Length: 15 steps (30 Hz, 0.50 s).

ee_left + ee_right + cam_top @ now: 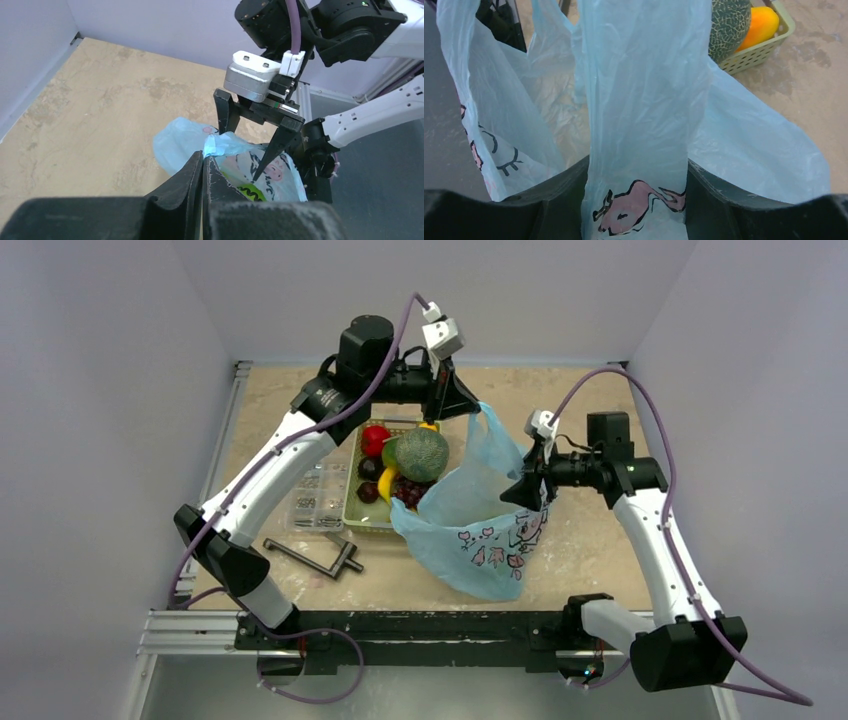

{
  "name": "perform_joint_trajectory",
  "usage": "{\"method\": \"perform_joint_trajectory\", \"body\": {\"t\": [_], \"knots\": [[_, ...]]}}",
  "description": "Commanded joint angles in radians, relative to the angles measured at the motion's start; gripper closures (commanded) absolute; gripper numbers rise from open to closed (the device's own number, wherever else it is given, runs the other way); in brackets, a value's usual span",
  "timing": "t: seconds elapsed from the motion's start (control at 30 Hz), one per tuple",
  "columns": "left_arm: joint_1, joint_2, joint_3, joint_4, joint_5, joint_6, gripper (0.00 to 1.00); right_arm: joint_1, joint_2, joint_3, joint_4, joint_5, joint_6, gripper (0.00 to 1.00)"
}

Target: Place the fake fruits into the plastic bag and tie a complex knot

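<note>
Beige tabletop (590, 540) under two arms. Left gripper (204, 162), fingers pressed together, pinches one handle of the plastic bag (470, 540); right gripper (527, 490) has the opposite handle between its open fingers, the open bag hanging between them. Fake fruits (400, 465) sit in a green basket (352, 510) beneath the left gripper.

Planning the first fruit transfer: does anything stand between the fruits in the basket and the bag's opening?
Nothing visible does. The light-blue plastic bag is held open right beside the green mesh basket of glossy plastic fruits, though only the left gripper holds a handle.
</note>
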Motion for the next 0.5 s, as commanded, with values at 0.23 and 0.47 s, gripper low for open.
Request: {"method": "perform_joint_trajectory", "body": {"t": [0.23, 0.47], "knots": [[0.01, -0.055, -0.026, 0.119, 0.204, -0.011, 1.0, 0.005, -0.058, 0.306, 0.036, -0.051, 0.164, 0.01], [0.018, -0.057, -0.017, 0.134, 0.299, 0.04, 1.0, 0.005, -0.052, 0.356, 0.007, -0.049, 0.037, 0.05]]}}
